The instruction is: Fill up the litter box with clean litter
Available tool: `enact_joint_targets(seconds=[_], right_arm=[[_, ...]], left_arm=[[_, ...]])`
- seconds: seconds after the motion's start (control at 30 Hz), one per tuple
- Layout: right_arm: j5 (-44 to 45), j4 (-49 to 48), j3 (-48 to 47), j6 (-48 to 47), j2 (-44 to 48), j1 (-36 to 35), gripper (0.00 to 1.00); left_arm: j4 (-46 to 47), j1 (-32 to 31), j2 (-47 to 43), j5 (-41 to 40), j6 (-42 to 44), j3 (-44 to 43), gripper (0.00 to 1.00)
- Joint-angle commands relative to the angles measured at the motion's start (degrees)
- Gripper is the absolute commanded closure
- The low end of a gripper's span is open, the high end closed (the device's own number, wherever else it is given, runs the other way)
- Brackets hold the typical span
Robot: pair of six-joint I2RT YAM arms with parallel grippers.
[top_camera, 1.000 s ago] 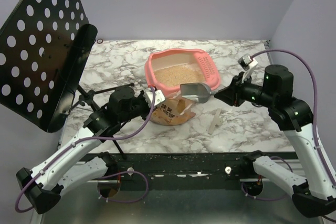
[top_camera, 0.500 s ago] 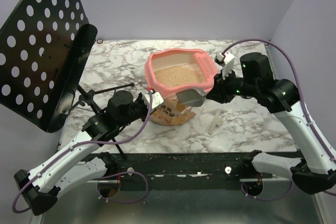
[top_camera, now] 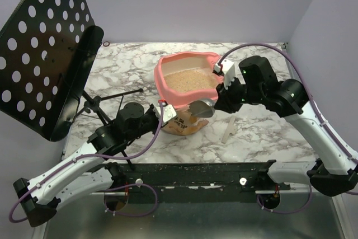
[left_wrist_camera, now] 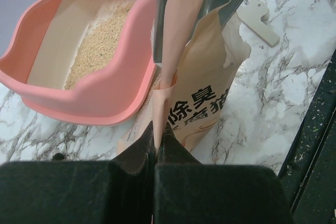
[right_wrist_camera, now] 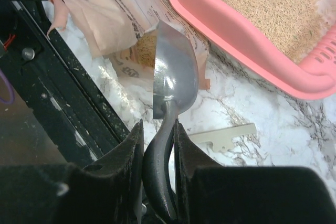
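Pink litter box [top_camera: 159, 79], far-centre tabletop, part-filled with clean litter [top_camera: 187, 80]; right gripper [right_wrist_camera: 158, 129] clamps the scoop [right_wrist_camera: 176, 72] at the bag [left_wrist_camera: 205, 98], left gripper [left_wrist_camera: 157, 132] pinches its edge; more scooping likely.

The top camera looks down from above the near edge, taking in the whole counter [top_camera: 123, 65]. The left wrist camera looks past the left claw [left_wrist_camera: 157, 132], close on bag [left_wrist_camera: 202, 103] and box [left_wrist_camera: 100, 98]. The right wrist camera looks along the right claw [right_wrist_camera: 157, 129], close on the scoop [right_wrist_camera: 176, 77]. All three share bag and box rim.
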State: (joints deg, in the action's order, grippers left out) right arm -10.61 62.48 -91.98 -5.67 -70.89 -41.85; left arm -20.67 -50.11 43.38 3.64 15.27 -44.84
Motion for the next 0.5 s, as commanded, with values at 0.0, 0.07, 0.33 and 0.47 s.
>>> enact_joint_targets(seconds=[0.0,0.07,0.33,0.47], right_arm=[[3.67,5.81,3.12,-4.08,4.35,-0.34,1.00],[3.32,5.90,4.53,-4.87,5.67,-0.43,1.00],[-0.63,4.85,5.85,-8.13,4.03,-1.13,1.00],[2.69,0.29,5.59,-6.29,-1.17,-1.48,1.00]], left_arm=[[1.50,-1.31,-1.27,-1.18,-0.68,0.45,1.00],[1.42,-1.48,-1.45,-0.92,-0.68,0.45,1.00],[1.68,-2.27,-3.21,1.10,-0.85,0.54,1.00],[1.42,-3.24,-3.21,2.60,-1.38,0.28,1.00]])
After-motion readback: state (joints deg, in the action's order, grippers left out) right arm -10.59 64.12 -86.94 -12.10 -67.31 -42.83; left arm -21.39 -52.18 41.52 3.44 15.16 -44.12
